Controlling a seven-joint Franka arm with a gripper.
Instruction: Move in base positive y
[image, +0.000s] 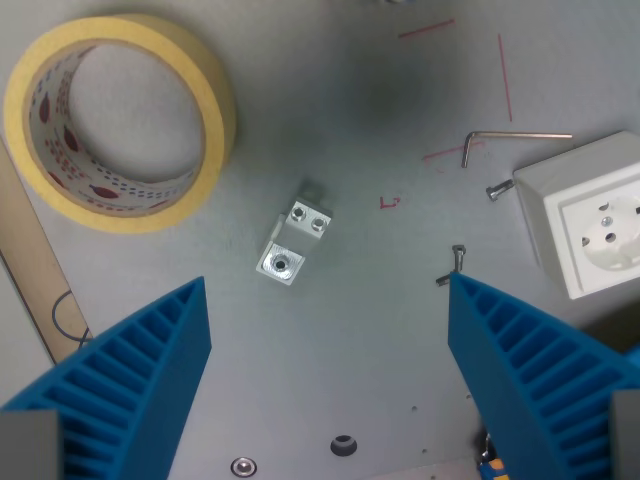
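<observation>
My gripper (327, 284) is open, with two blue ribbed fingers (140, 370) at the bottom left and bottom right of the wrist view, held above a grey metal table (380, 340). Nothing is between the fingers. A small aluminium bracket (292, 242) with screw holes lies on the table just beyond the gap between the fingertips.
A roll of yellow masking tape (120, 120) lies at the upper left. A white wall socket (590, 212) sits at the right edge. An Allen key (505, 138) and small screws (498, 188) lie near it. A wooden strip (30, 250) runs along the left. Red pen marks show on the table.
</observation>
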